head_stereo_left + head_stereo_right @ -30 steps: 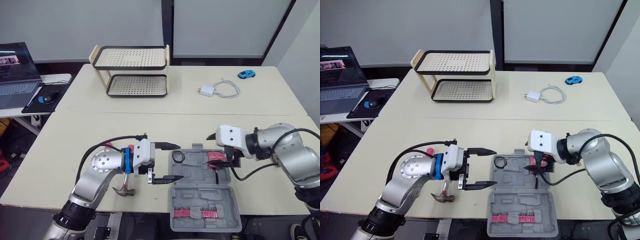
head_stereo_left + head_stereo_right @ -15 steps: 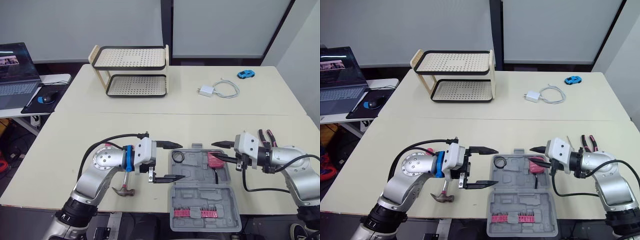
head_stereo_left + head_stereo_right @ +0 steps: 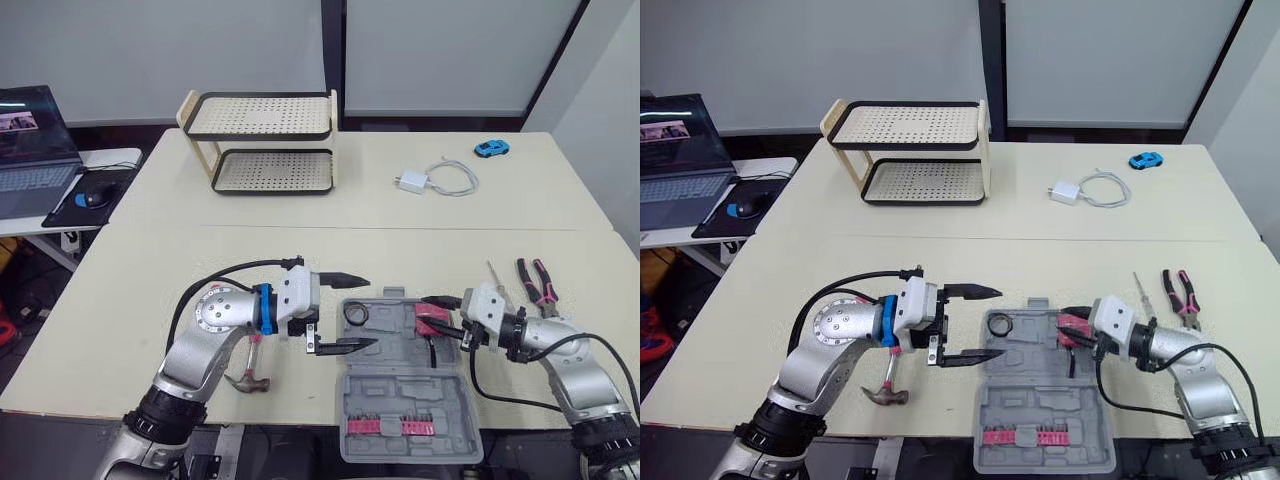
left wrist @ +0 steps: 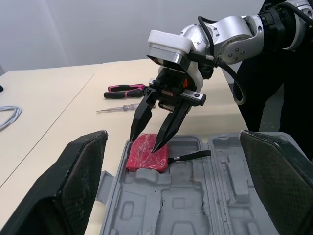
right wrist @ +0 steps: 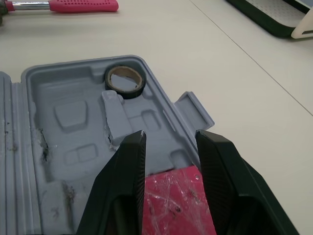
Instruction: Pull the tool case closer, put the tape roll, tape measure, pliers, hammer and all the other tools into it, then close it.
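At part-shut right gripper's fingertips, tape measure [image 4: 145,157] in tool case [image 4: 195,198]

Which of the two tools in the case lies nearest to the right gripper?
The red tape measure, at the case's right end, at the part-shut right gripper's fingertips; the black tape roll lies at the left end.

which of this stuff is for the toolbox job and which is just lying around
For the job: tool case, tape roll, tape measure, pliers, screwdriver, hammer.
Lying about: shelf rack, charger, toy car, laptop, mouse.
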